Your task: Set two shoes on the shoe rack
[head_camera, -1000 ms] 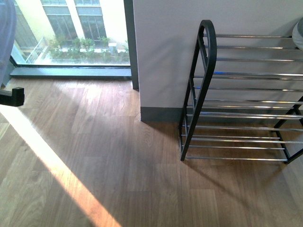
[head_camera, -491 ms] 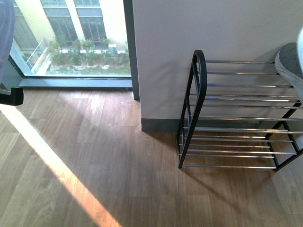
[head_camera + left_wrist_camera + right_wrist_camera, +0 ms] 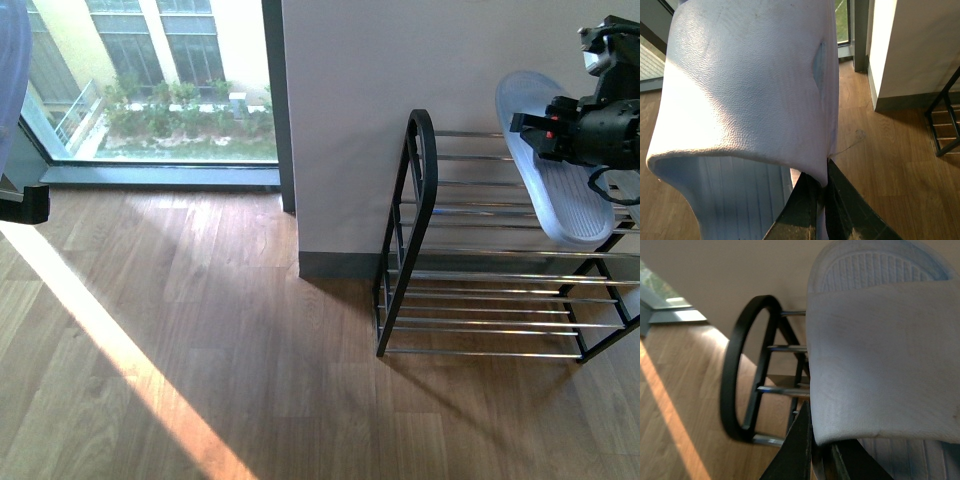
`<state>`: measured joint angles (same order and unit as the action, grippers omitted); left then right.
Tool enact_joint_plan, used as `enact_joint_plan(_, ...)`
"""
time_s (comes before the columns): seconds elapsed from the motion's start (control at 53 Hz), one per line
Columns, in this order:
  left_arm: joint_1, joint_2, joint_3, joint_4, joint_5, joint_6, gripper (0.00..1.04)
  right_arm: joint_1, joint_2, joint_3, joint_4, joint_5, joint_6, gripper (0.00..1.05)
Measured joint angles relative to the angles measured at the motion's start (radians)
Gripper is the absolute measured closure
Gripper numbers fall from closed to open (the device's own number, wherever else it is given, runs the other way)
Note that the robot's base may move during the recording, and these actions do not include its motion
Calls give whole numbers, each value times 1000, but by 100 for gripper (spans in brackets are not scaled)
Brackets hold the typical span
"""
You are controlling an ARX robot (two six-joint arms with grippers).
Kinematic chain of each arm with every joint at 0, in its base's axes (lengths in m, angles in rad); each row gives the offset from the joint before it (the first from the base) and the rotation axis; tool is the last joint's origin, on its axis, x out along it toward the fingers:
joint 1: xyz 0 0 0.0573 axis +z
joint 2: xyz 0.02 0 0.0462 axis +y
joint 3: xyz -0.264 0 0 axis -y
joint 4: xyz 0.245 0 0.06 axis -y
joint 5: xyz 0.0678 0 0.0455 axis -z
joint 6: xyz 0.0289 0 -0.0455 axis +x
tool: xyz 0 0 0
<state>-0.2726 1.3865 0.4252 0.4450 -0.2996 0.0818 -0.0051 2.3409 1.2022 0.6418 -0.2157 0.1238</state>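
Both fingers pairs pinching slides (image 3: 555, 170); right one over shoe rack (image 3: 410, 230), wall (image 3: 380, 80) behind.

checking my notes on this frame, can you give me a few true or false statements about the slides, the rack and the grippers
1. The right gripper holds a pale blue slide above the shoe rack. True.
2. The slide already rests flat on the bottom shelf. False: it hangs tilted over the top rods.
3. The left gripper is empty. False: it is clamped on a second pale blue slide.
4. The rack stands against the white wall. True.
5. Grey sneakers sit on the rack. False: none show on its visible shelves.
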Motion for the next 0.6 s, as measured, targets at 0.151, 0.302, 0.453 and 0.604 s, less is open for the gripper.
enact_joint_plan(0.151, 0, 0, 0, 0, 0, 0, 103, -3, 111, 178, -92, 64, 19, 103)
enact_joint_plan(0.302, 0, 0, 0, 0, 1, 0, 103, -16, 196, 314, -179, 81, 16, 103)
enact_joint_plan(0.453, 0, 0, 0, 0, 0, 0, 103, -31, 272, 431, -255, 113, 0, 103)
enact_joint_plan(0.604, 0, 0, 0, 0, 1, 0, 103, -50, 337, 532, -308, 142, -24, 103)
